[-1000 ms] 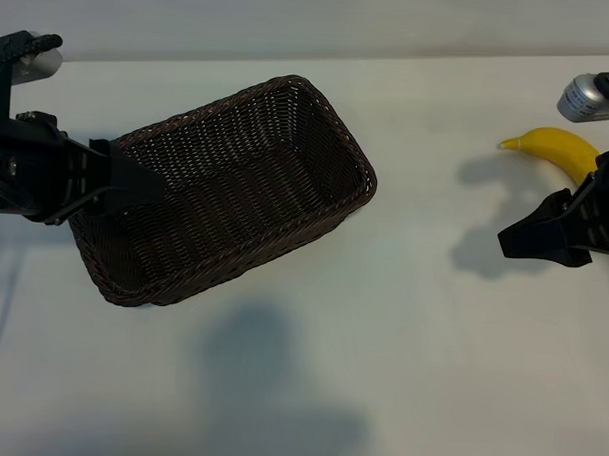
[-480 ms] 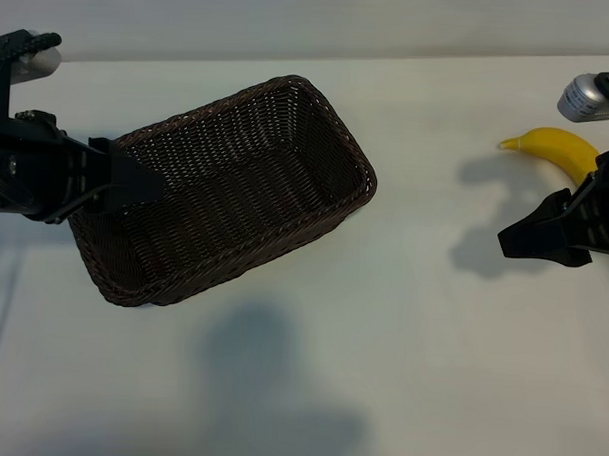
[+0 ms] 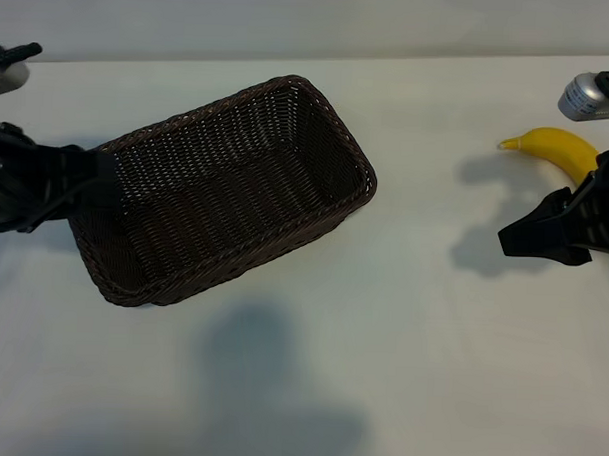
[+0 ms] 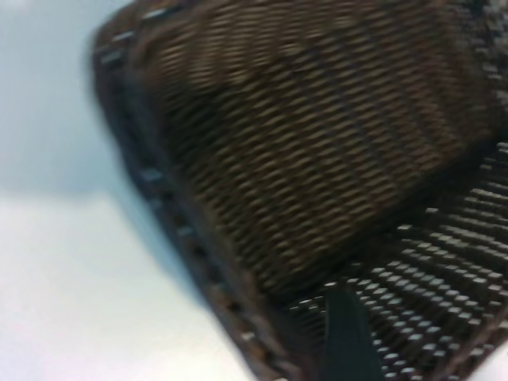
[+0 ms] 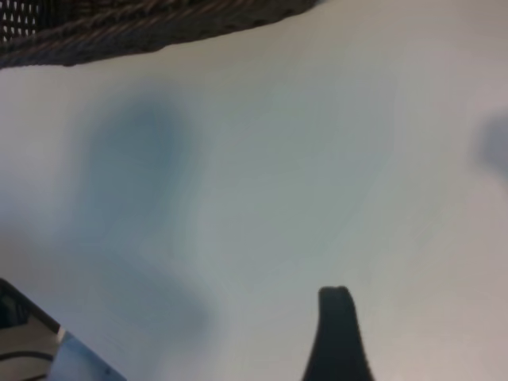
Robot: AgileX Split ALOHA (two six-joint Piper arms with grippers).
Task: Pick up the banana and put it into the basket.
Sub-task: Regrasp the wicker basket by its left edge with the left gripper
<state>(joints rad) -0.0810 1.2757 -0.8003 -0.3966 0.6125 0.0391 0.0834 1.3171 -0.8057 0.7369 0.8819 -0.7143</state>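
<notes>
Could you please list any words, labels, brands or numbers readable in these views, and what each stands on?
None: no text shows on the basket, the banana, the table or either arm.

The left tool sits at the basket rim's end. The banana lies just behind the right tool on the surface.
</notes>
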